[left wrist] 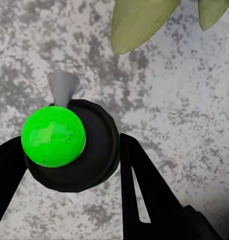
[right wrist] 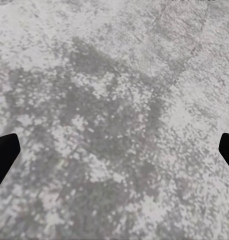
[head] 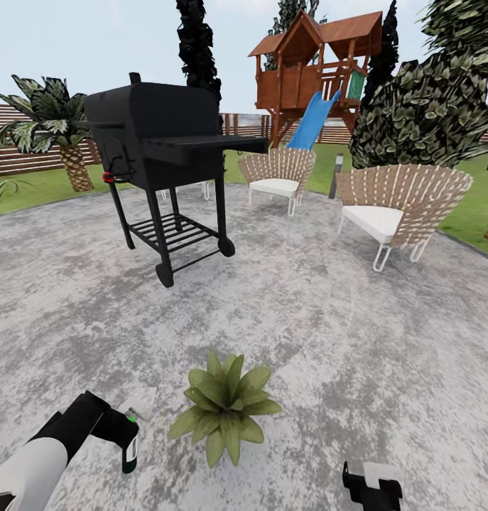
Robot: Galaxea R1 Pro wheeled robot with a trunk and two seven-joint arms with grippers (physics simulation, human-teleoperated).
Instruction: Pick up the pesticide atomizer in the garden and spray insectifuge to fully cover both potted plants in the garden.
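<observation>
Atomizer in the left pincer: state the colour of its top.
Bright green, on the pesticide atomizer held in the left pincer; clearest in the left wrist view.

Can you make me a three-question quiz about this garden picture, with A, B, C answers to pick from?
1. Where is the slim dark green spray bottle?
A. on the black barbecue grill
B. in the robot's left claw
C. on a chair

2. How many woven wicker chairs with white cushions stand on the grey stone patio?
A. two
B. four
C. none

3. How is the right claw?
A. shut on a leaf
B. holding a bottle
C. open with nothing in it

Answers:
1 B, the black fingers sit on both sides of the bottle, beside the leafy green potted plant.
2 A, one chair and another chair show.
3 C, its fingertips stand far apart over bare stone.
</observation>
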